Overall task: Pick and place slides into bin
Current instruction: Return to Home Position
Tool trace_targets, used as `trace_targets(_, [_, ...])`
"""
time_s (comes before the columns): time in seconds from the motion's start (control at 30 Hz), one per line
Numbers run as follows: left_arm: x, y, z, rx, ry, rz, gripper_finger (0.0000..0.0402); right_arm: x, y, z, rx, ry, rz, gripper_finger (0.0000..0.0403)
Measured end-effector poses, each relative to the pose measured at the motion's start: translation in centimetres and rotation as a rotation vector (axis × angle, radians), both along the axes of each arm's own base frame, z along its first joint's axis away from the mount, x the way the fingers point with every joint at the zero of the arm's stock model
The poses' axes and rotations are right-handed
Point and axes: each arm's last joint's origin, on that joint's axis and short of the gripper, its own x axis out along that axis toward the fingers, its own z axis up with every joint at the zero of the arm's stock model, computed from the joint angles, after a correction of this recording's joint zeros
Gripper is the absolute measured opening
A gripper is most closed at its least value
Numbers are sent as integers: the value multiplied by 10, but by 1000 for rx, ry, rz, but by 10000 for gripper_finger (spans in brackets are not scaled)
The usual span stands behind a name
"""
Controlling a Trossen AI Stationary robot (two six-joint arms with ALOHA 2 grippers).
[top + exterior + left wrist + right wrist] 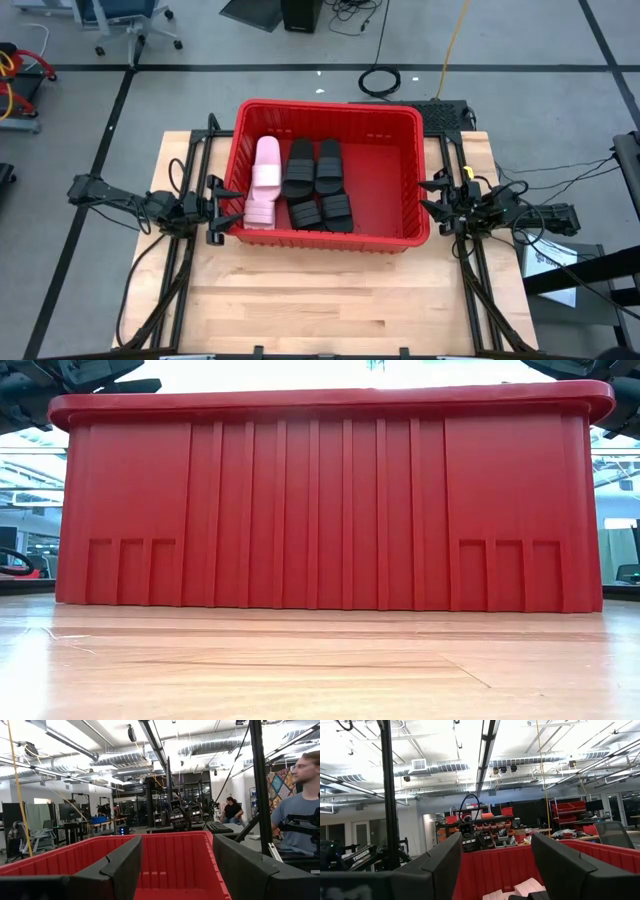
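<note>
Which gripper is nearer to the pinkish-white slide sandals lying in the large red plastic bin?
Left. The left gripper sits open outside the left wall of the red bin, beside the pinkish-white sandals. The right gripper sits open outside the opposite wall, beyond the black sandals.

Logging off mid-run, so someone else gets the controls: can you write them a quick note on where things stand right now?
The left gripper is open and empty, just outside the bin at its left wall. The right gripper is open and empty at its right wall. Done: the white slides and black slides lie inside the bin; none shows on the table. Left: park both arms.
</note>
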Motion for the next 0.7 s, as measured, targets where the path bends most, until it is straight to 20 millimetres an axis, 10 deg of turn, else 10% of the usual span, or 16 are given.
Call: trace_targets(0.7, [0,0,0,0,0,0,248,0,0,0,0,0,0,229])
